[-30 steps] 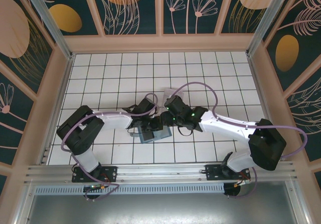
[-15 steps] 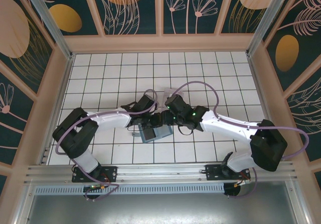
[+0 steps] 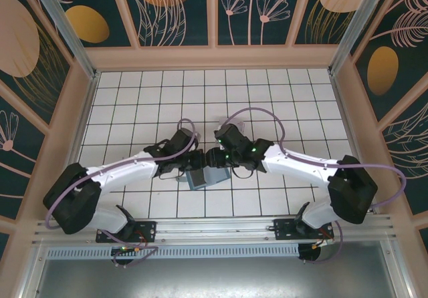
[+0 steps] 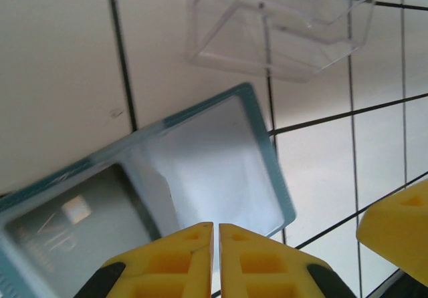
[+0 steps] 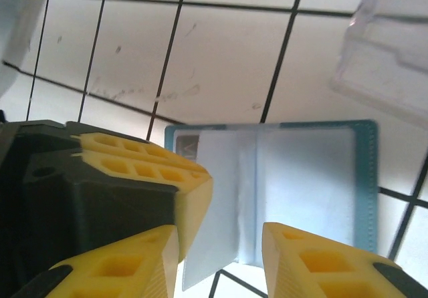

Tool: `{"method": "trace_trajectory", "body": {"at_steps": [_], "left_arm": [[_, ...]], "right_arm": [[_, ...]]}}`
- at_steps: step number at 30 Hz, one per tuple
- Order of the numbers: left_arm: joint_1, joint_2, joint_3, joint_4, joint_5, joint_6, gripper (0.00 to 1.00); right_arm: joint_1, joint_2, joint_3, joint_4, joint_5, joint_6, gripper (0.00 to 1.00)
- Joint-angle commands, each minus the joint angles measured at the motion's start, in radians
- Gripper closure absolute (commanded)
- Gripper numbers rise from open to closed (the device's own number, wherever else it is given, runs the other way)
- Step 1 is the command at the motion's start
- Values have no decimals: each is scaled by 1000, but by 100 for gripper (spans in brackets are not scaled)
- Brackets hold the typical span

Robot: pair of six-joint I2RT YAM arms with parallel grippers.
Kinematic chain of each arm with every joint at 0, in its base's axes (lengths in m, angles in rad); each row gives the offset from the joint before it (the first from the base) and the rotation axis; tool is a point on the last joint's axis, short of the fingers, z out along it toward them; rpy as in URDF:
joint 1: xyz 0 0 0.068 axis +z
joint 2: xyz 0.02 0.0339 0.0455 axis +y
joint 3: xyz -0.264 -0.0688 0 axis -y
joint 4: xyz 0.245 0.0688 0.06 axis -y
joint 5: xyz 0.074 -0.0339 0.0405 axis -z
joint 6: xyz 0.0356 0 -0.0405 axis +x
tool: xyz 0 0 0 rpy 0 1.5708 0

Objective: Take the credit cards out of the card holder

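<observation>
The card holder (image 3: 208, 177) lies open on the tiles, teal-edged and grey-blue inside (image 4: 214, 171) (image 5: 321, 178). A pale credit card (image 5: 224, 204) sticks out of its middle and past its near edge. A dark credit card (image 4: 73, 224) sits in the other pocket. My left gripper (image 4: 216, 230) is shut, nothing between its fingers, tips above the holder's half beside the pale card (image 5: 154, 171). My right gripper (image 5: 221, 258) is open, and its fingers are empty, well above the holder.
A clear plastic tray (image 4: 281, 24) (image 5: 394, 57) stands just beyond the holder. Both wrists meet over the holder in the middle of the tiled floor (image 3: 294, 97). Wooden walls (image 3: 214, 56) ring the floor, and free tiles lie behind and to the sides.
The left arm has stretched out, its elbow swinging down and to the left, and its gripper has slid slightly left. The right gripper has edged toward the holder. The holder has stayed put.
</observation>
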Motion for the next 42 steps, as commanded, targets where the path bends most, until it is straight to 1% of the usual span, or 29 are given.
{"method": "trace_trajectory", "body": {"at_steps": [1, 4, 7, 11, 13, 17, 20, 24, 27, 31, 34, 38, 39, 42], "left_arm": [[-4, -57, -53, -55, -42, -38, 87], [-4, -85, -85, -60, -45, -55, 87], [-4, -80, -99, -30, -33, -62, 87], [-4, -19, -63, 15, 10, -58, 87], [-4, -3, -40, 10, 14, -56, 87], [-4, -33, -23, -77, -73, -61, 87], [8, -74, -62, -86, -90, -73, 85], [68, -121, -139, -52, -57, -83, 85], [144, -170, -202, -13, -6, -76, 85], [232, -209, -235, -22, 17, -36, 84], [272, -225, -246, -31, 20, -13, 83], [324, -253, -278, -19, 26, -13, 82], [336, -257, -285, -17, 30, -13, 83], [352, -268, -294, -8, 34, -7, 82]], "right_arm": [[13, 49, 25, 30, -84, -24, 62], [17, 82, 34, 35, -121, -34, 63], [20, 94, 45, 24, -126, -44, 64], [18, 73, 42, -3, -80, -37, 64], [13, 55, 35, -11, -59, -30, 64], [8, 53, 17, -14, -73, -25, 64], [22, 86, 39, -49, -49, -28, 66], [54, 149, 113, -119, -2, -45, 66], [83, 206, 174, -159, 19, -56, 66], [119, 304, 276, -228, 47, -57, 66], [144, 377, 346, -280, 71, -52, 66], [172, 459, 427, -355, 102, -41, 64], [177, 478, 445, -374, 129, -38, 63], [185, 518, 482, -412, 147, -34, 60]]}}
